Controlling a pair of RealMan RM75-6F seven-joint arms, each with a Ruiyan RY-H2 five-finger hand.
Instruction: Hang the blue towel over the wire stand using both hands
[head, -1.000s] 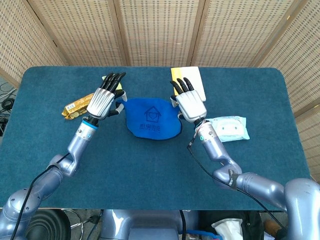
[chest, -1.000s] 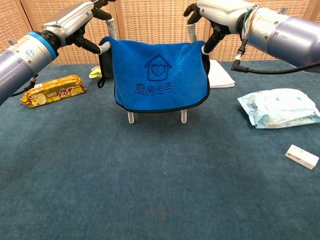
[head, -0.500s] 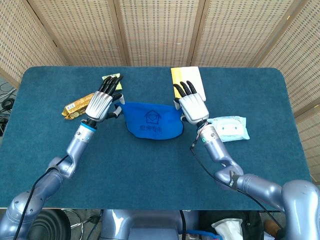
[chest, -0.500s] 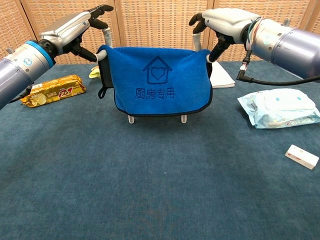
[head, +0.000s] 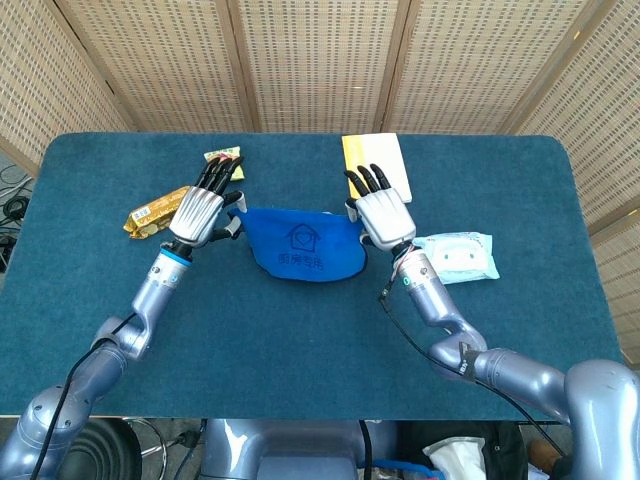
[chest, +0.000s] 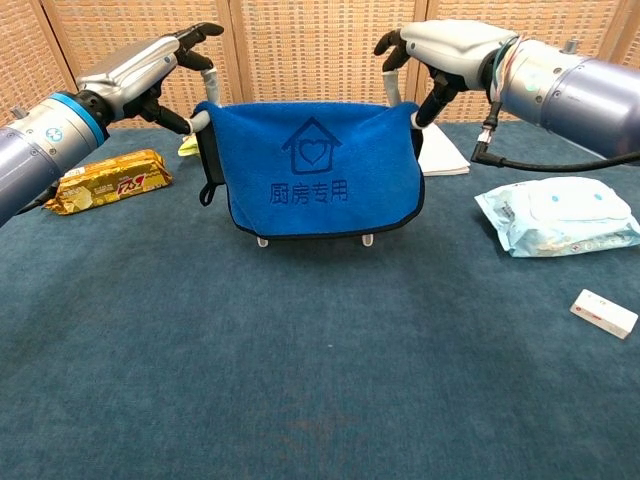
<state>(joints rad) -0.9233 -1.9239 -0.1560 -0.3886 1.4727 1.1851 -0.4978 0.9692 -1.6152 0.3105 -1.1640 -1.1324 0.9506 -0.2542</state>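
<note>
1. The left robot hand (chest: 165, 62) sits at the left upper corner of the blue towel (chest: 318, 165), fingers stretched out over the corner with the thumb underneath. It looks like a pinch on the cloth, but the chest view does not show the contact clearly, so I cannot tell if it grips.
2. The right robot hand (chest: 440, 45) sits at the towel's right upper corner, fingers curved forward and thumb pointing down toward the edge. Whether it holds the cloth is equally unclear.
3. The towel already drapes over the wire stand (chest: 263, 240), its printed face hanging toward the chest camera. Only the stand's pale feet show below the hem, and white fingertips show on each hand.
4. The step in hand appears to be settling and letting go. Doing it well likely means lowering both corners evenly so the top edge lies flat along the stand's top bar.
5. Both hands should part from the towel together, spreading the fingers first and then lifting straight up, so that neither corner is dragged off.
6. The towel's upper corners are a snag risk, so fingers should clear them before drawing outward.
7. On the desk (chest: 300, 380), left of the towel lies a gold snack packet (chest: 105, 181), and right of it a wet-wipe pack (chest: 555, 215); retreating arms should stay above both.
</note>
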